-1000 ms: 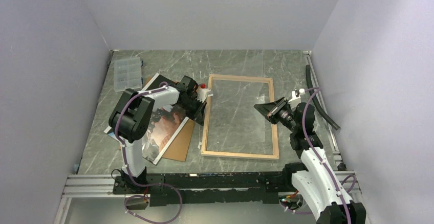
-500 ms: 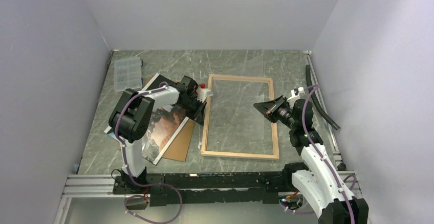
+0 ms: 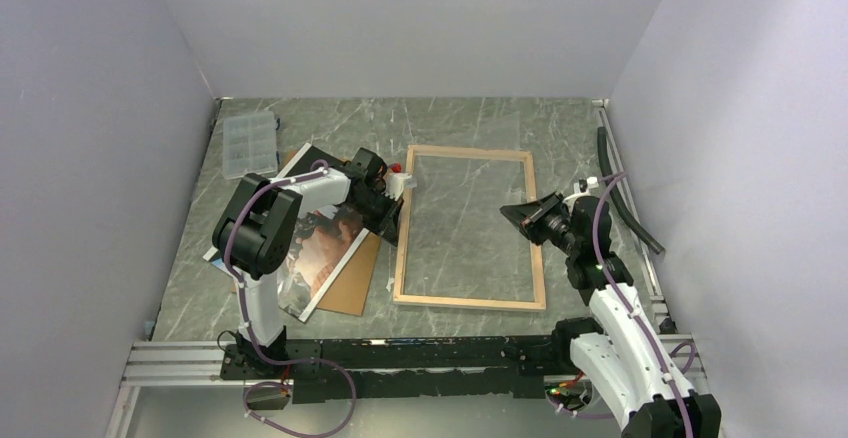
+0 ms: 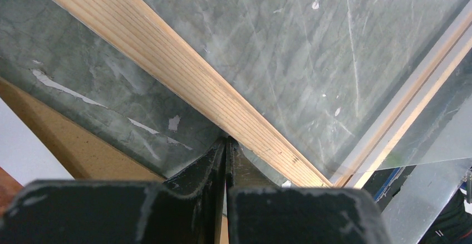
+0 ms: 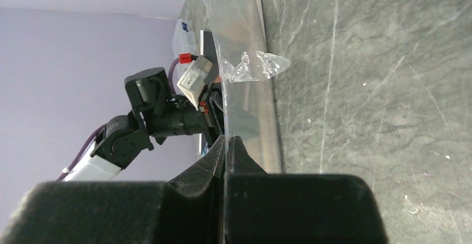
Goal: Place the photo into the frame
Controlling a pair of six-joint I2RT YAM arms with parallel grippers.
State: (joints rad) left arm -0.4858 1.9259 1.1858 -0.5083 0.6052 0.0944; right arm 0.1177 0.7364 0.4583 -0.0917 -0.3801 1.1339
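The frame (image 3: 403, 248) lies wood side up in the middle of the table. Its wood border crosses the left wrist view (image 4: 183, 71). The photo (image 3: 325, 248), reddish and dark, lies picture up to its left on a brown backing board (image 3: 352, 288). My left gripper (image 3: 395, 216) is shut, its tips (image 4: 225, 140) on the table against the frame's outer left edge. A thin pale sliver shows between the fingers; I cannot tell what it is. My right gripper (image 3: 510, 215) is shut (image 5: 225, 138) on the edge of the clear pane (image 5: 234, 43), which is tilted above the frame (image 4: 423, 138).
A clear plastic organizer box (image 3: 248, 144) sits at the back left. A black hose (image 3: 625, 193) lies along the right wall. A crumpled bit of clear tape (image 5: 259, 66) hangs on the pane. The left arm (image 5: 161, 116) shows behind the pane.
My right gripper has shifted slightly toward the near side with the pane in it. The left arm, photo and frame have not moved.
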